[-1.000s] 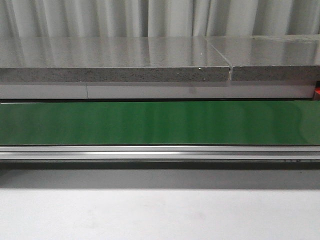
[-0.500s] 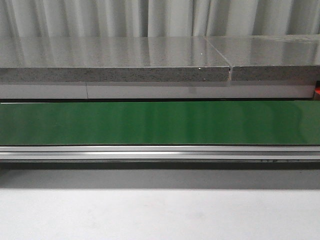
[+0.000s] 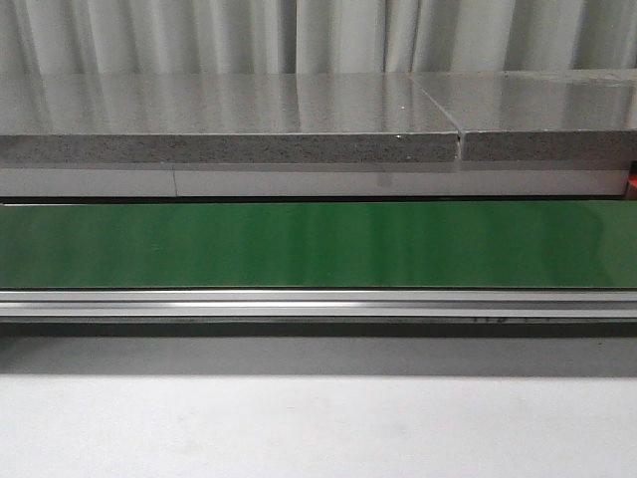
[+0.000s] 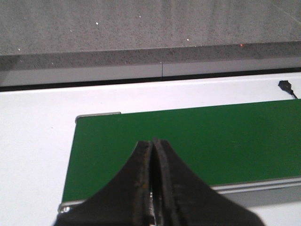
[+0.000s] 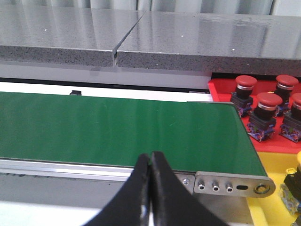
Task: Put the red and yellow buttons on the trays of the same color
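Even, soft overhead light throws glare streaks on the grey counter (image 3: 229, 105) and green belt (image 3: 318, 244); focus stays sharp.

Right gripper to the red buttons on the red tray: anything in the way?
Nothing visible. The shut right gripper sits over the green belt; the red buttons stand on the red tray beyond the belt's end.

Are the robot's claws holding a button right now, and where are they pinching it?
No. The left claw and right claw are both shut with nothing between them, over the green belt. The red buttons sit on the red tray.
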You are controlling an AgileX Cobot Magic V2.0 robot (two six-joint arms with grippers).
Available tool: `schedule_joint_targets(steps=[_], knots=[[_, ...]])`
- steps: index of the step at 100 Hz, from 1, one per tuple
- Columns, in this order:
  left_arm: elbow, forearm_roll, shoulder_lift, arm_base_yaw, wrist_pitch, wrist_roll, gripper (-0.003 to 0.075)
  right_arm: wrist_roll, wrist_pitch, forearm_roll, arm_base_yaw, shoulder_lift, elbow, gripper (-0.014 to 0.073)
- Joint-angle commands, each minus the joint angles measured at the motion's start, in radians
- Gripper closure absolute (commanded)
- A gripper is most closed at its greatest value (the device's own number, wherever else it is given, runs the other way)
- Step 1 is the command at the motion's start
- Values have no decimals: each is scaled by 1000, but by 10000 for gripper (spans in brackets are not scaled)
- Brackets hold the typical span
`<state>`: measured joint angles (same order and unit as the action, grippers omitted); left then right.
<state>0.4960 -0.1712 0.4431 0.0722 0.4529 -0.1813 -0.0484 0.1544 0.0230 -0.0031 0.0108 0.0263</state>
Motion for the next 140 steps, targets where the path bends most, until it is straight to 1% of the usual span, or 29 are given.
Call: schedule_joint_targets(steps=[1,15,20,24,27,32,44,60,81,140], knots=[[19,12,-18,7,-134,6,739,1,-86,11,0,15,-9,662],[-74,22,-87,7,-310,21,739,1,-86,11,0,15,-9,662],[-120,51,-116,7,-371,61,739,1,-86,11,0,15,-9,662],[-160,105,-137,7,-399,116,739,1,-86,11,0,15,-9,662],[-186,146,-158,7,-420,181,739,1,-86,11,0,15,-9,662],[-238,199,-188,9,-446,243,739,1,-86,11,0,15,-9,662],[-338,218,-265,18,-498,261,739,1,-86,11,0,15,-9,662],[-440,214,-368,18,-505,261,739,1,-86,11,0,15,-9,662],[-529,214,-488,18,-516,261,739,1,-86,11,0,15,-9,662],[-529,231,-488,18,-519,261,739,1,-86,11,0,15,-9,662]])
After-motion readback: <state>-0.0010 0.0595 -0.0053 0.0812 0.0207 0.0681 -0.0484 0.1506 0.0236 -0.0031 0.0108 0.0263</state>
